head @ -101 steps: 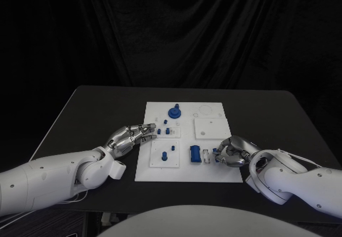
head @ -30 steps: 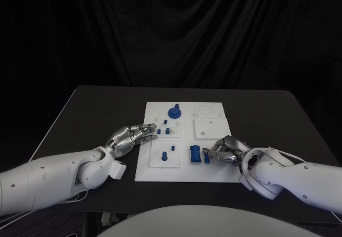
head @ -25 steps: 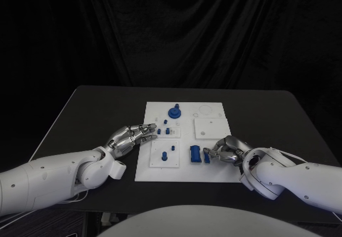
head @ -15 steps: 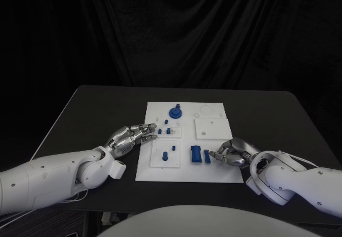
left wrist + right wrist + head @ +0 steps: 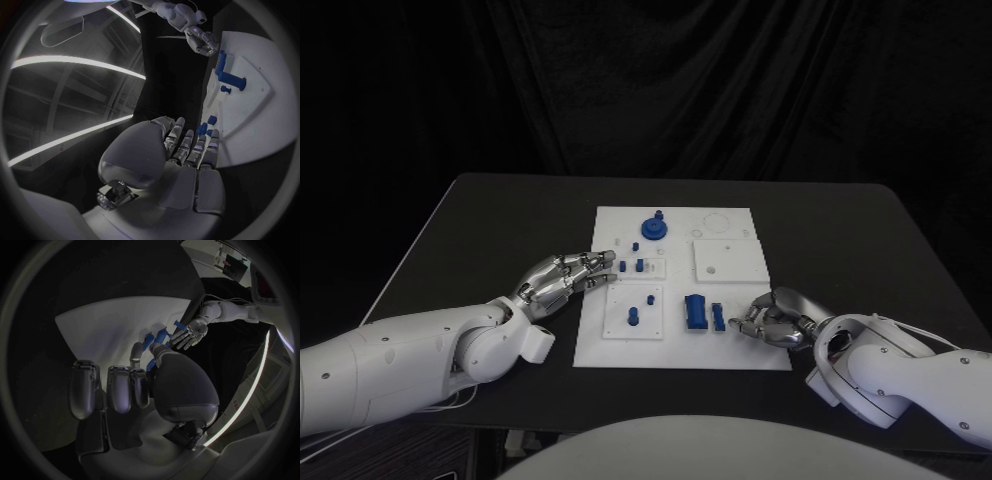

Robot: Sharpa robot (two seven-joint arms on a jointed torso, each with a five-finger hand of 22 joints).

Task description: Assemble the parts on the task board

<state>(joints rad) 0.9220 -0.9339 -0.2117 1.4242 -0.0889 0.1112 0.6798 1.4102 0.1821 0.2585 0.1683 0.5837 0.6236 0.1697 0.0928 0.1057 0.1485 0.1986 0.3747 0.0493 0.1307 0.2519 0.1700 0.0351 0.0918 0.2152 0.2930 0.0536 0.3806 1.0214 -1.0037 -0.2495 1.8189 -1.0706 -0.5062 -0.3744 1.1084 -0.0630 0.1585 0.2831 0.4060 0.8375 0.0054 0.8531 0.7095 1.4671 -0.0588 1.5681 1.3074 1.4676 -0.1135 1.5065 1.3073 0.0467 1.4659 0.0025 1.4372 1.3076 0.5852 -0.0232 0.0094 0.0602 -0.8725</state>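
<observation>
Task board (image 5: 733, 352): white plate in the middle of the black table (image 5: 488, 215), with raised white sub-plates on it.
Round part (image 5: 653, 226): large blue knobbed piece standing near the board's far edge.
Small pegs (image 5: 638, 265): several short blue pieces standing upright in the sub-plate just beside the left fingertips.
Two pegs (image 5: 632, 317): blue pieces upright in the near-left sub-plate.
Blue block (image 5: 694, 311): rectangular part lying near the middle of the board's near half.
Slim part (image 5: 718, 317): narrow blue piece just to the right of the blue block, close to the right hand's fingertips; contact cannot be told.
Left hand (image 5: 564, 279): at the board's left edge, fingers extended side by side, empty.
Right hand (image 5: 773, 319): at the board's near-right area, fingers curled inward; whether it holds anything cannot be told.
</observation>
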